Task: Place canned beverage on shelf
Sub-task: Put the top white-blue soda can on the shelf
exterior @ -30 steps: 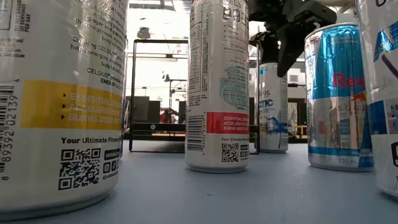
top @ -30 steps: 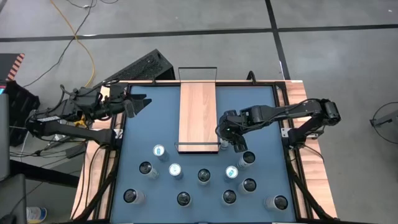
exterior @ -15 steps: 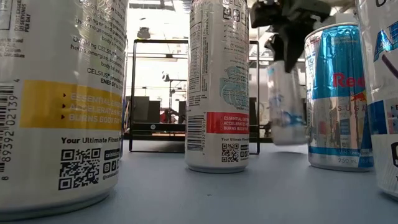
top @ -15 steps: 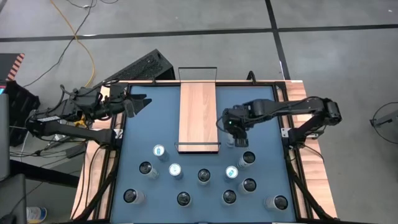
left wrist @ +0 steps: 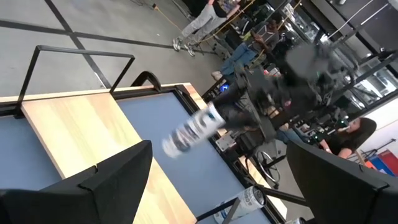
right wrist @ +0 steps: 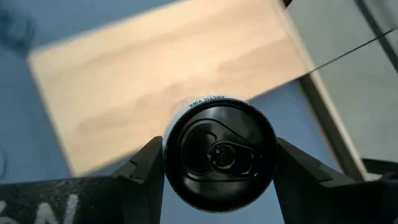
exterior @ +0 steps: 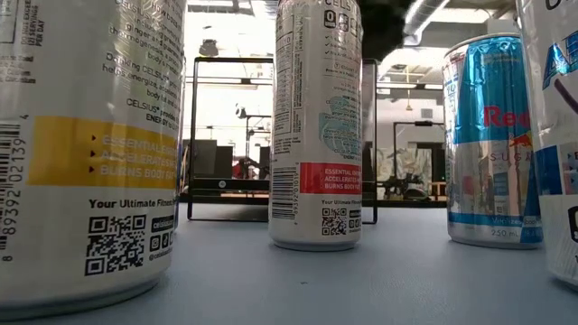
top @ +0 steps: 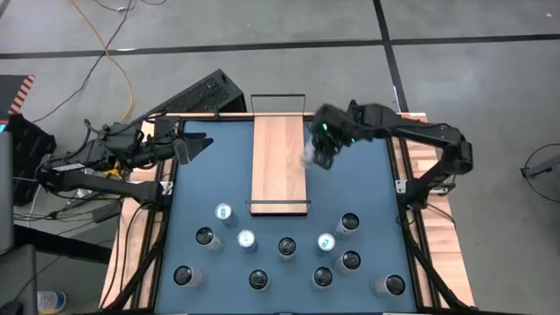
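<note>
My right gripper (top: 320, 147) is shut on a white canned beverage (top: 308, 158), held in the air over the right long edge of the shelf (top: 278, 162). The shelf is a light-wood board with black rails at its short ends and lies along the middle of the blue table. The can also shows in the left wrist view (left wrist: 194, 129) and, from its top end, in the right wrist view (right wrist: 219, 155) above the board (right wrist: 155, 93). My left gripper (top: 198, 144) waits open at the table's far left. My right gripper pinches the can between its two fingers (right wrist: 146, 171), on opposite sides of its wall just below the top rim (right wrist: 171, 149). The fingers come from above. The can is lifted clear and hangs tilted below the gripper, its lower end (left wrist: 174, 142) toward the board.
Several cans stand on the near half of the table, among them one (top: 225, 211) left of the shelf's near end and one (top: 348, 222) at the right. Tall cans (exterior: 316, 126) (exterior: 492, 135) stand close in the low view. A person (left wrist: 356, 134) sits beyond the table.
My right gripper has lifted the can off the table by the shelf's near right corner. It has carried the can up and toward the far edge, to beside the middle of the shelf. The can has tipped from upright and left the low view.
</note>
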You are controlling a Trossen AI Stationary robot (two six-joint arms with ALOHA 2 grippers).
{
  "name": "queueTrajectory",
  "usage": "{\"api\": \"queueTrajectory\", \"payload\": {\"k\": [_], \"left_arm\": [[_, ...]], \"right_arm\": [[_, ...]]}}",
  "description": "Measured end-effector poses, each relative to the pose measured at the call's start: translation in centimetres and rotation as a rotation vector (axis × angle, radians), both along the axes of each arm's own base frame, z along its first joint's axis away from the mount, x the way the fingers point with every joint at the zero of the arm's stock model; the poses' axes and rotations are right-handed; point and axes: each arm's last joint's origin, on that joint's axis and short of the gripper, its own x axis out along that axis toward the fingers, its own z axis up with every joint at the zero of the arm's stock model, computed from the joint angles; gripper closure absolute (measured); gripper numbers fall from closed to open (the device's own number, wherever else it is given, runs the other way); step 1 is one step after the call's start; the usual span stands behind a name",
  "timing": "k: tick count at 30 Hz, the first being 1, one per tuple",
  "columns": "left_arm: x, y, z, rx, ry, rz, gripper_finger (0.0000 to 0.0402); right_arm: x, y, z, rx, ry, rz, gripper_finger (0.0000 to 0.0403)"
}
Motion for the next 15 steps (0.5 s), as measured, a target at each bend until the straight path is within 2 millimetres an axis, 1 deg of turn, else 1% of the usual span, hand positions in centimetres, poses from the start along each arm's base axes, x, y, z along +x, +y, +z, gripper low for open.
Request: {"api": "queueTrajectory", "payload": {"k": [2,9,12,15], "left_arm": [[-0.2,0.0,0.0,0.000,-0.004,-0.005,0.0042],[-1.2,0.0,0.3,0.037,-0.021,-0.008,0.0042],[-1.8,-0.1,0.5,0.050,-0.033,-0.008,0.0042],[-2.3,-0.1,0.6,0.063,-0.043,-0.006,0.0042]], "right_arm": [[1.2,-1.4,0.5,-0.013,-0.013,-0.016,0.0189],[6.6,-5.2,2.1,-0.104,-0.037,0.067,0.0189],[8.6,-7.1,1.8,-0.113,-0.032,0.092,0.0189],[10.0,-8.7,0.1,-0.123,-0.030,0.106,0.0189]]}}
